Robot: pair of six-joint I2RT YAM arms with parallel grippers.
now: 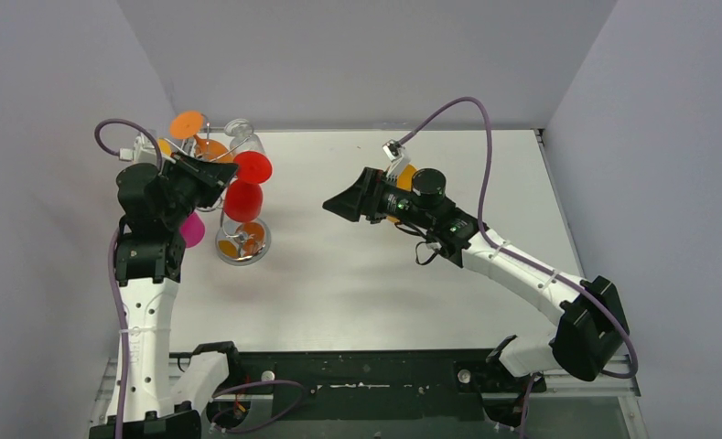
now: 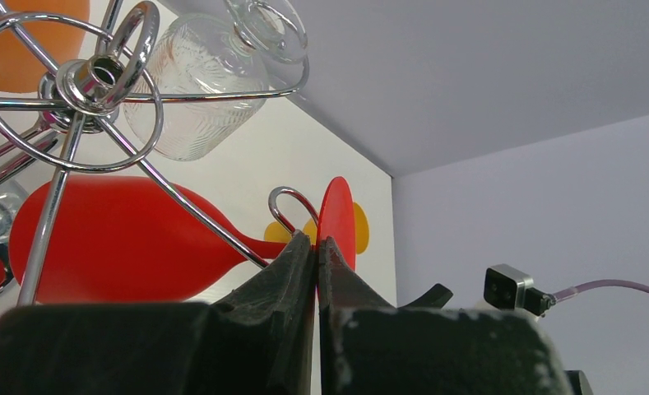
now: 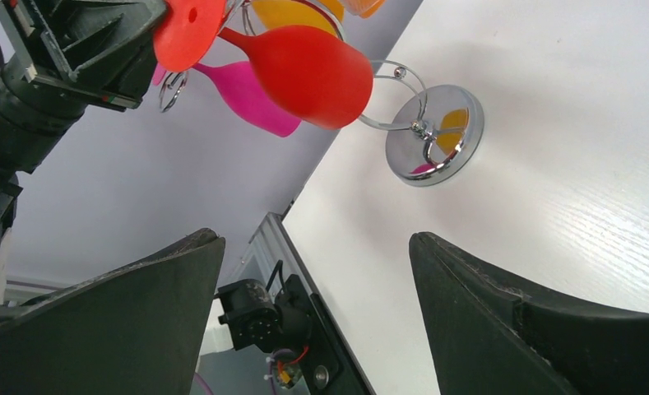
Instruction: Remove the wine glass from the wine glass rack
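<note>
The left fingers (image 2: 275, 296) are pressed shut, tips right at the stem of the red wine glass (image 2: 132, 239) beside its foot (image 2: 337, 218) — whether they pinch it is hidden. It hangs bowl-down from the wine glass rack (image 2: 82, 82), close to the left wall. The right fingers (image 3: 485, 313) gape empty over open counter (image 1: 384, 274) — likely the way out.
</note>
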